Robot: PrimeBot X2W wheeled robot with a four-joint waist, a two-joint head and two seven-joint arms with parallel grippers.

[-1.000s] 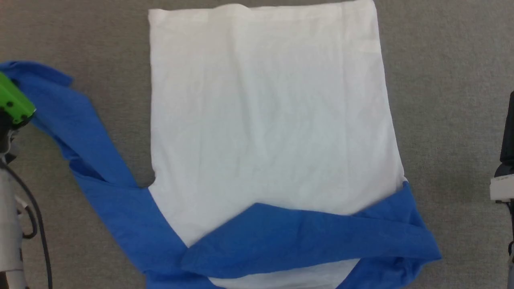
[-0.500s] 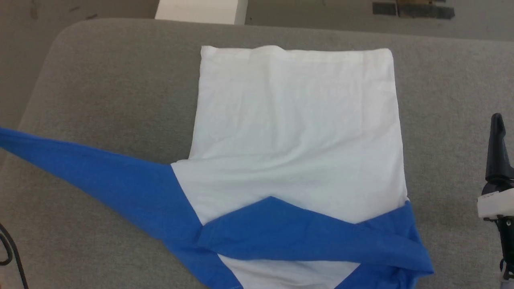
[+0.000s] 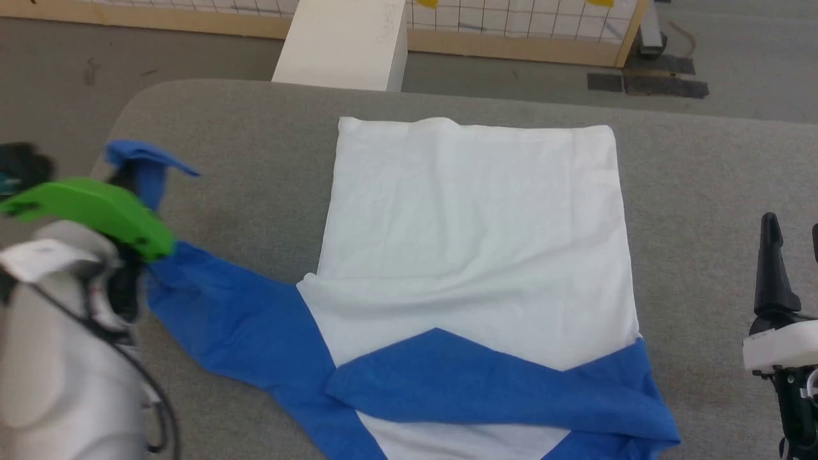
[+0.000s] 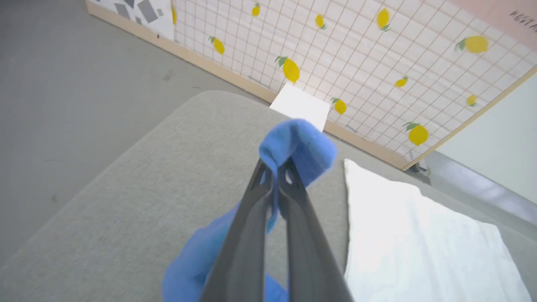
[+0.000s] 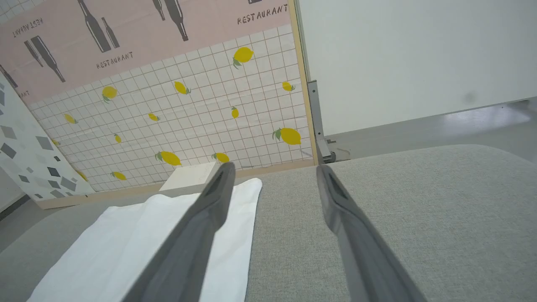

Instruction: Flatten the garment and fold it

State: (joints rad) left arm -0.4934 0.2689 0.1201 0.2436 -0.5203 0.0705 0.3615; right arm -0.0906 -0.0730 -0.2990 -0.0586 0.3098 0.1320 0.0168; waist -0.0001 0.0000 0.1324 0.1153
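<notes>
The garment lies on the grey padded table (image 3: 223, 140) with its white body (image 3: 473, 243) spread flat. Its right blue sleeve (image 3: 498, 383) is folded across the near part of the body. The left blue sleeve (image 3: 236, 319) runs out to the left, and its end (image 3: 144, 160) is lifted off the table. My left gripper (image 4: 277, 165) is shut on that sleeve end (image 4: 298, 144); in the head view it (image 3: 137, 174) sits behind a green wrist part. My right gripper (image 5: 275, 170) hangs open and holds nothing, to the right of the garment (image 3: 792, 236).
A white box (image 3: 345, 45) stands on the floor just past the table's far edge. Behind it runs a tiled wall panel with lemons (image 5: 188, 113). Bare grey table surface lies to the left and right of the garment.
The head camera has tilted up, shifting the whole picture. The left sleeve, pulled taut far to the left half a second ago, is now slacker, its end raised in my left gripper nearer the body.
</notes>
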